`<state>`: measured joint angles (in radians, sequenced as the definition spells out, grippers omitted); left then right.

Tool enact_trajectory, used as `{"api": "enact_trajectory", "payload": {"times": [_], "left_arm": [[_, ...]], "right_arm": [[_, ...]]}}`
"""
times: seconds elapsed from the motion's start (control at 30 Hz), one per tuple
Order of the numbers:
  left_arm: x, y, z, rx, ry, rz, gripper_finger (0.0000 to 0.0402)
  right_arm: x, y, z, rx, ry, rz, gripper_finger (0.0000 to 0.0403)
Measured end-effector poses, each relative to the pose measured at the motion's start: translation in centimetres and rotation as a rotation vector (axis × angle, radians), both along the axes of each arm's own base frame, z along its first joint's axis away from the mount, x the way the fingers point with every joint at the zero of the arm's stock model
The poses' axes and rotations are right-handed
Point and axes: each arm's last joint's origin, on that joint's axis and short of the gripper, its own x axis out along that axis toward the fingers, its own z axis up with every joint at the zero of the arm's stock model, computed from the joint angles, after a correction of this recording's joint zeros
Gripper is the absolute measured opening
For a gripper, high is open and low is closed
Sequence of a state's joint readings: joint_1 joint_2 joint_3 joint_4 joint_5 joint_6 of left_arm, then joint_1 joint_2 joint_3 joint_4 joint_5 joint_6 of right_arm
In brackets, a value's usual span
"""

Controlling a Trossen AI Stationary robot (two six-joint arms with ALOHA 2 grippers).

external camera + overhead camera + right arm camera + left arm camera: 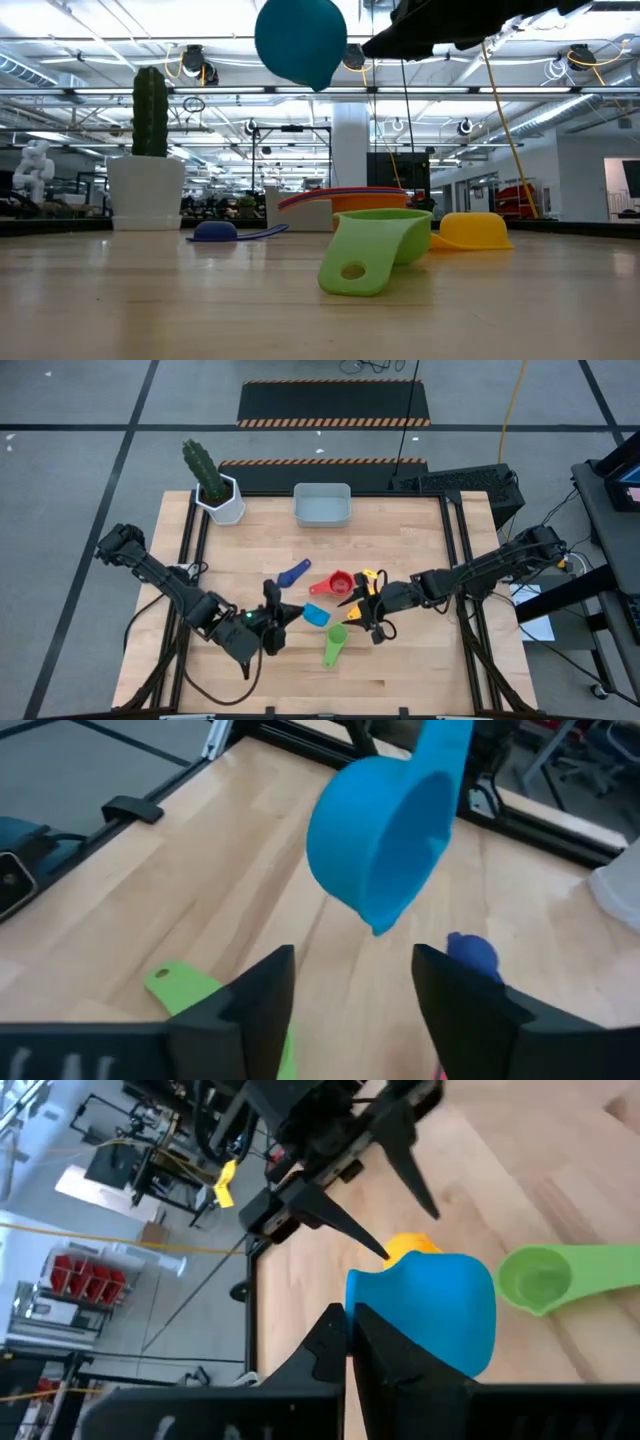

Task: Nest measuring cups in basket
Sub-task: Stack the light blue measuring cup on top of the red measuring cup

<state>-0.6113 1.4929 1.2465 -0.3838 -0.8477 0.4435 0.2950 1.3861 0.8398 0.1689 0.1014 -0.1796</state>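
Note:
A light blue measuring cup (316,615) hangs in the air over the middle of the table, with my left gripper (288,612) shut on it. Facing it from the table's right, my right gripper (355,605) stands open just short of the cup's bowl (385,840), touching nothing. On the wood lie a green cup (335,645), a dark blue cup (293,573), a red cup (340,582) and a yellow cup (470,230) upside down. The pale basket (322,503) stands at the far edge. My left gripper pinches the light blue cup's handle between its two shut fingers (345,1330); the fingers themselves hide most of the handle (445,750). They come at it slanting down from the table's left. The cup is lifted clear, its bowl beyond the fingertips and its mouth turned toward my right gripper.
A white pot with a cactus (220,490) stands at the far left corner beside the basket. The cups on the table cluster under and around both grippers. Bare wood lies along the near edge and at the left.

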Motion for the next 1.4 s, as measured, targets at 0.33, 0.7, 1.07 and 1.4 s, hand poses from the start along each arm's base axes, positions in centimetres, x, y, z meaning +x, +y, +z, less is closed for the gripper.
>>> {"api": "enact_trajectory", "payload": {"times": [0.33,0.7,1.07,1.4], "left_arm": [[0.2,-0.2,0.4,0.023,-0.030,-0.024,0.0005],[0.9,-0.6,0.6,0.021,-0.063,-0.076,0.0005],[3.0,-0.2,-0.1,0.121,-0.083,-0.081,0.0005],[2.9,-0.5,-0.3,0.130,-0.075,-0.094,0.0006]], "right_arm": [[0.2,-0.1,0.3,-0.007,-0.047,0.005,0.0228],[-0.7,-0.3,-1.2,0.023,-0.230,0.095,0.0204],[-0.8,-0.3,-1.3,0.045,-0.218,0.157,0.0129],[-0.9,-0.4,-1.7,-0.012,-0.183,0.181,0.0039]]}}
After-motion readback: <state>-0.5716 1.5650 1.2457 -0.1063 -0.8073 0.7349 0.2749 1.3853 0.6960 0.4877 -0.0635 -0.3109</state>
